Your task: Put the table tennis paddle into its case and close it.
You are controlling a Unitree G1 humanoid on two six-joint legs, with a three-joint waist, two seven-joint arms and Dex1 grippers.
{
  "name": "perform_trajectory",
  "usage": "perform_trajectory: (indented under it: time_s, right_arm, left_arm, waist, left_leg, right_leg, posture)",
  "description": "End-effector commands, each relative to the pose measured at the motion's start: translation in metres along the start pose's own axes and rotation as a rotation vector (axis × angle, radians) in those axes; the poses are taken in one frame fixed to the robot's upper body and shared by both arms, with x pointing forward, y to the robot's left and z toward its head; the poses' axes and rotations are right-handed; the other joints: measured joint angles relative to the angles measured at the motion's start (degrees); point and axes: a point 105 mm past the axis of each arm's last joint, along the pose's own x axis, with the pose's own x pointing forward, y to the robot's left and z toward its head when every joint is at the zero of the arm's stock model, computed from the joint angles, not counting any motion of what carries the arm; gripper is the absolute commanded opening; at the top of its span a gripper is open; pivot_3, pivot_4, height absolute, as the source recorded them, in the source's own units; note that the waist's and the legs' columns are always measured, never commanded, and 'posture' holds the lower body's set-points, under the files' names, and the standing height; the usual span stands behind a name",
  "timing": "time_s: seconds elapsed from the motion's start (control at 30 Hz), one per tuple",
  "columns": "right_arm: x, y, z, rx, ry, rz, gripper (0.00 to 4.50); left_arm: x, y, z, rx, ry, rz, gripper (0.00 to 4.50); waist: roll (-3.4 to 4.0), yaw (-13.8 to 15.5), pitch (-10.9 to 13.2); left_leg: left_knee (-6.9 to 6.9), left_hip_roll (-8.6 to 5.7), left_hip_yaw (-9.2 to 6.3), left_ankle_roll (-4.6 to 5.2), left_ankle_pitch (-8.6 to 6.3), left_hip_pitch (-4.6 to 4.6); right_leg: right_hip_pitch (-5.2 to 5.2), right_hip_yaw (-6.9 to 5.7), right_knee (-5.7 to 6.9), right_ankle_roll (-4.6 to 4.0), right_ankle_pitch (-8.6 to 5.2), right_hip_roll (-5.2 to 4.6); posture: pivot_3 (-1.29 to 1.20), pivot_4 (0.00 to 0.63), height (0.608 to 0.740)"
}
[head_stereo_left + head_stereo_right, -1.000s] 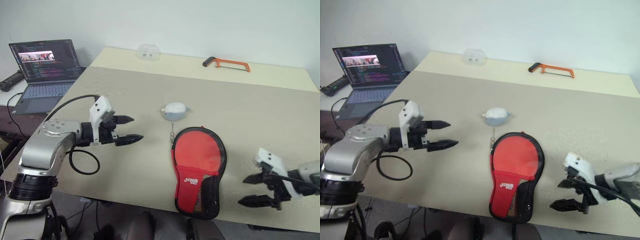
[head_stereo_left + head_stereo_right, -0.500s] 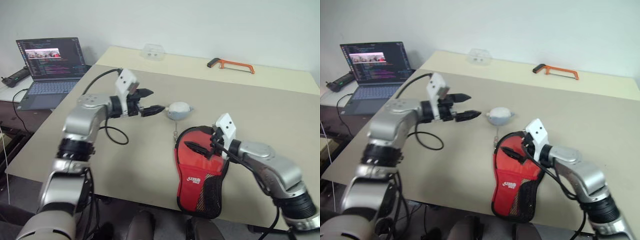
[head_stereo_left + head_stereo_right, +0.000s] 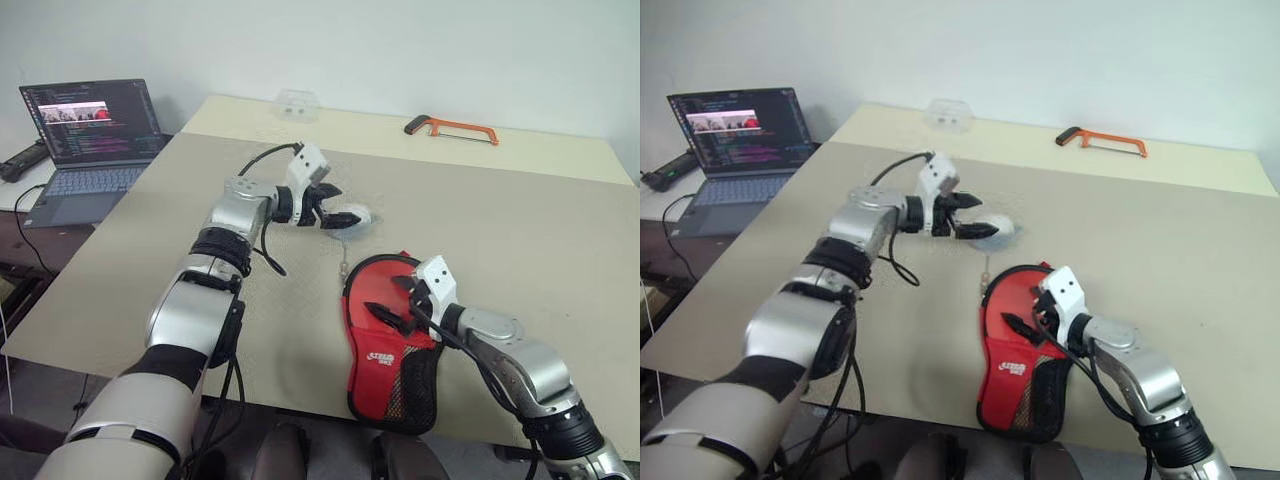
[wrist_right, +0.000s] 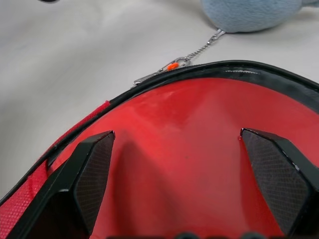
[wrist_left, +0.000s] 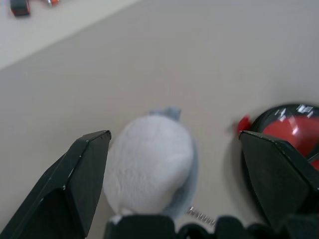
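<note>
Beige worktop seen from the head. The case lies flat, red side up, near the front edge, its narrow mesh-pocket end reaching that edge and its round end pointing toward the far side; its long axis runs front to back, slightly tilted. The paddle cannot be told apart from the red case surface.

A short chain runs from the round end to the grey charm, just beyond the case.

Left pincer: released, fingers spread wide on either side of the charm, as the left wrist view shows; contact cannot be told. Right pincer: released, fingers spread over the round red part of the case, with the zipper rim just ahead of them.

Open room: bare worktop stretches to the right of the case and behind the charm. A hacksaw and a clear container lie well apart on the far strip. A laptop stands off the left edge.
</note>
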Motion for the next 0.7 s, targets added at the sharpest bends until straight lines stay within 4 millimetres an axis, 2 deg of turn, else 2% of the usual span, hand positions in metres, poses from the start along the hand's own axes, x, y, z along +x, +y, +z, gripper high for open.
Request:
perform_trajectory:
  time_s: [0.03, 0.2, 0.43, 0.57, 0.67, 0.7]
  right_arm:
    - [0.004, 0.007, -0.009, 0.012, 0.037, 0.025, 4.43]
    - [0.006, 0.013, -0.011, 0.018, 0.042, 0.037, 4.43]
    - [0.004, 0.017, -0.016, 0.006, 0.068, 0.044, 4.43]
    - [0.005, 0.019, -0.015, 0.0, 0.074, 0.051, 4.43]
    - [0.005, 0.021, -0.013, 0.006, 0.074, 0.06, 4.5]
    - [0.006, 0.022, -0.013, 0.006, 0.075, 0.061, 4.5]
  left_arm:
    - [0.004, 0.01, 0.001, 0.146, 0.087, 0.096, 4.5]
    - [0.017, 0.006, 0.003, 0.168, 0.102, 0.12, 4.5]
    - [0.037, -0.003, -0.013, 0.184, 0.186, 0.178, 4.5]
    - [0.04, -0.002, -0.025, 0.188, 0.246, 0.233, 4.5]
    - [0.041, 0.001, -0.027, 0.172, 0.251, 0.287, 3.9]
    - [0.042, 0.002, -0.028, 0.168, 0.251, 0.294, 3.54]
  waist:
    - [0.0, -0.1, 0.0]
    - [-0.01, -0.1, 0.0]
    - [-0.02, -0.2, 0.0]
    - [-0.02, -0.2, 0.0]
    - [-0.02, -0.2, 0.0]
    - [-0.02, -0.2, 0.0]
  left_leg:
    - [0.0, 0.0, 0.0, 0.0, 0.0, 0.03]
    - [0.0, 0.0, 0.01, 0.0, 0.0, 0.04]
    - [0.0, 0.0, 0.02, 0.0, 0.0, 0.08]
    - [-0.01, 0.0, 0.03, -0.01, 0.0, 0.13]
    - [-0.01, -0.01, 0.03, -0.01, 0.01, 0.15]
    - [-0.01, -0.01, 0.03, -0.01, 0.01, 0.15]
  right_leg:
    - [0.02, 0.01, 0.01, 0.0, 0.0, 0.0]
    - [0.02, 0.01, 0.04, 0.0, 0.0, 0.0]
    - [0.04, 0.02, 0.06, 0.0, 0.0, -0.01]
    - [0.06, 0.04, 0.08, 0.0, 0.0, 0.0]
    - [0.07, 0.04, 0.09, 0.0, 0.0, 0.0]
    - [0.07, 0.04, 0.09, 0.0, 0.0, -0.01]
  posture:
    - [0.0, 0.15, 0.74]
    - [0.0, 0.15, 0.74]
    - [0.0, 0.15, 0.74]
    - [0.0, 0.15, 0.74]
    - [0.0, 0.15, 0.74]
    - [0.0, 0.15, 0.74]
